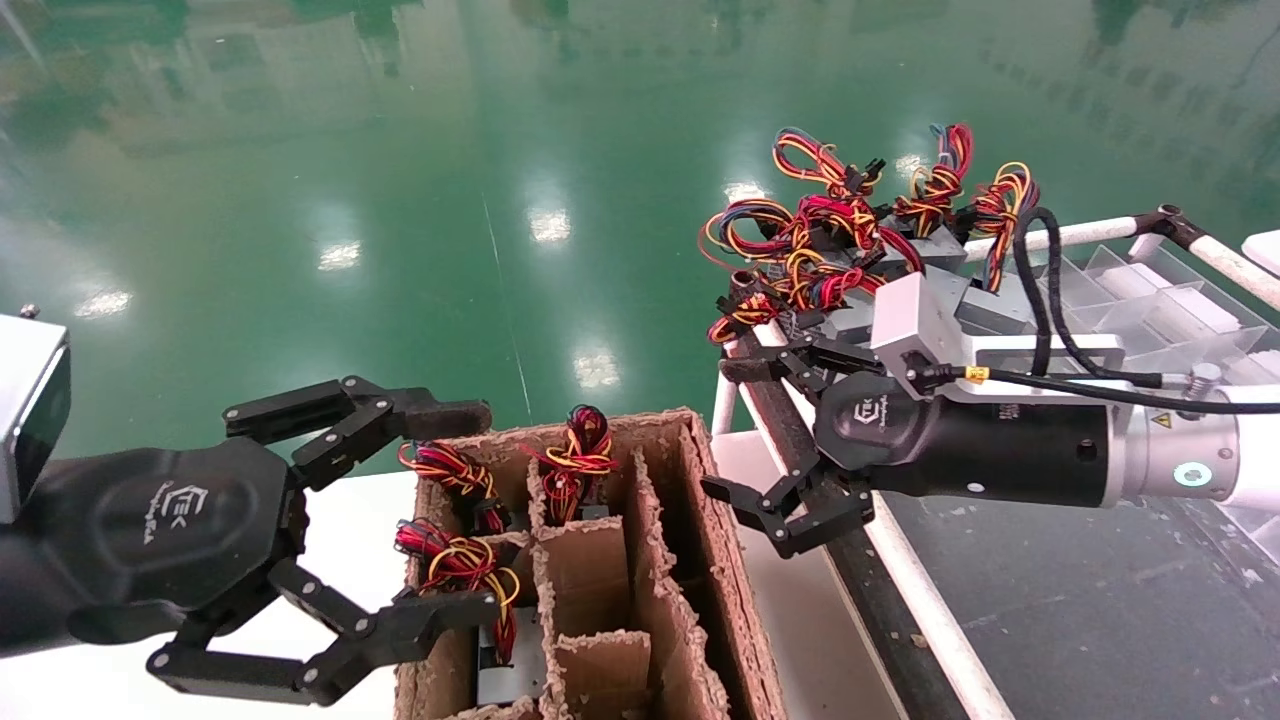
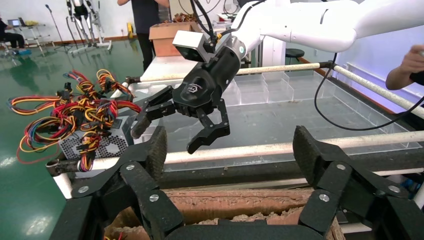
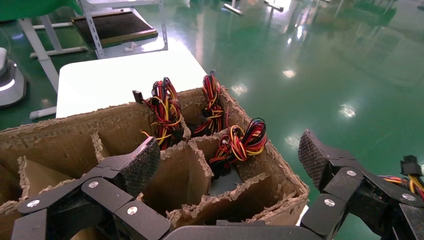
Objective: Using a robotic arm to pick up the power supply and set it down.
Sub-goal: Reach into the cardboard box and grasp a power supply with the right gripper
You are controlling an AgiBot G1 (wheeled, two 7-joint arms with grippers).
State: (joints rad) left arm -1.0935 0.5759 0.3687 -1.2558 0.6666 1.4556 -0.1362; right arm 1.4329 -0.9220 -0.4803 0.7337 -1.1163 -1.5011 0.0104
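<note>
Several grey power supplies with red, yellow and black wire bundles lie piled (image 1: 900, 270) at the far end of the cart, seen also as a vented grey box (image 2: 97, 145) in the left wrist view. Others stand in the cardboard box's compartments, wires up (image 1: 575, 465) (image 3: 242, 142). My right gripper (image 1: 735, 430) (image 3: 227, 157) hangs open and empty between the pile and the box, over the cart's edge. My left gripper (image 1: 455, 510) (image 2: 230, 150) is open and empty at the box's left side. The right gripper (image 2: 167, 137) also shows in the left wrist view.
The cardboard box (image 1: 700, 520) has ragged dividers and stands on a white table (image 1: 340, 520). The cart has white tube rails (image 1: 930, 590) and clear plastic bins (image 1: 1170, 300). A person's hand (image 2: 412, 62) reaches in at the cart's far side. Green floor lies beyond.
</note>
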